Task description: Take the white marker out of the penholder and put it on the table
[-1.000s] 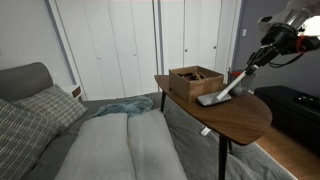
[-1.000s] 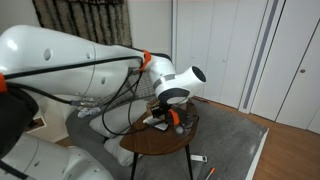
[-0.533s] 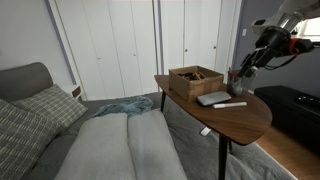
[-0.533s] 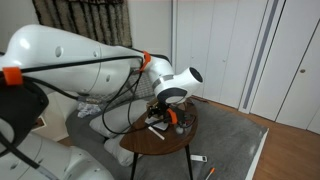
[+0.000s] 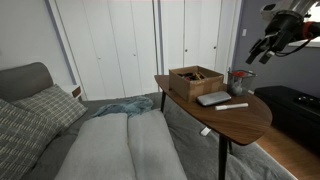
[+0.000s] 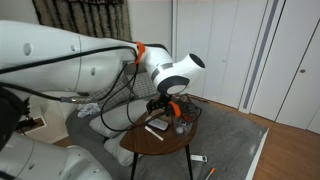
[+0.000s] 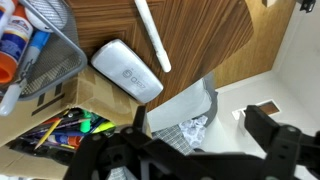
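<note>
Well, the white marker (image 5: pixel 231 104) lies flat on the table (image 5: pixel 240 122), out of the penholder (image 5: pixel 238 80) and just in front of it in an exterior view. The wrist view shows it slanting across bare wood, with its near end close to the grey slab (image 7: pixel 127 70) but apart from it.

My gripper (image 5: pixel 254 54) hangs high above the right end of the table, well clear of everything. In the wrist view its dark fingers (image 7: pixel 130 148) are spread wide with nothing between them.

Around the marker it is crowded. The slab lies to its left, and the shallow cardboard box (image 5: pixel 195 80) stands behind that, with colourful bits inside. The mesh penholder stands to the right of the box and holds other pens, one with a blue label and one with red. Nothing lies on top of the marker. Beyond the table edge I see a grey rug (image 7: pixel 190 110), and a small white object (image 5: pixel 205 131) lies on the floor under the table. A bed with a checked cushion (image 5: pixel 45 105) fills the left of the room.

A second ago the gripper was low at the table, holding the marker slanted against the slab. Half a second ago the marker was already down and the gripper stood just over the penholder — since then the marker has not moved, and the arm has gone up and to the right.
</note>
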`<state>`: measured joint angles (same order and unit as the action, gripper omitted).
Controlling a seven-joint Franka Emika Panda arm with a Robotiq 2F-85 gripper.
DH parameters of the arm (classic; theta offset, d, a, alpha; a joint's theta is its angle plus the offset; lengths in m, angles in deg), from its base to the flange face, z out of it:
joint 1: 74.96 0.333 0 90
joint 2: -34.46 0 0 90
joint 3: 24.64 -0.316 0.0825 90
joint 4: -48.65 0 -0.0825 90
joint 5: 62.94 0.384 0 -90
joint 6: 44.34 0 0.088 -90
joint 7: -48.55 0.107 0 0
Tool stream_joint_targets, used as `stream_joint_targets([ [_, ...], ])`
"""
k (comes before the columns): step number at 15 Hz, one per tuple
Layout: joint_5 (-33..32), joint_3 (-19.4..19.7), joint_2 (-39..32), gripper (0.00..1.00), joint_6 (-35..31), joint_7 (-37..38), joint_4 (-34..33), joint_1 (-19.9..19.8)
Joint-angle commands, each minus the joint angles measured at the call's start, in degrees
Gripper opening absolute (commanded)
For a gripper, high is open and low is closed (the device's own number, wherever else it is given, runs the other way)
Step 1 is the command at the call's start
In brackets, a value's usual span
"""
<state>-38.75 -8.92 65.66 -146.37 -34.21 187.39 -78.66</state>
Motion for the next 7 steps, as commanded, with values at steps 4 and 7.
stream_joint_targets([
  [4, -8.48, -2.19, 9.63, 1.0, 3.12, 2.6, -3.97, -0.13],
  [7, -7.88, -1.1, 9.6, 1.0, 1.95, 2.78, -3.82, 1.08],
])
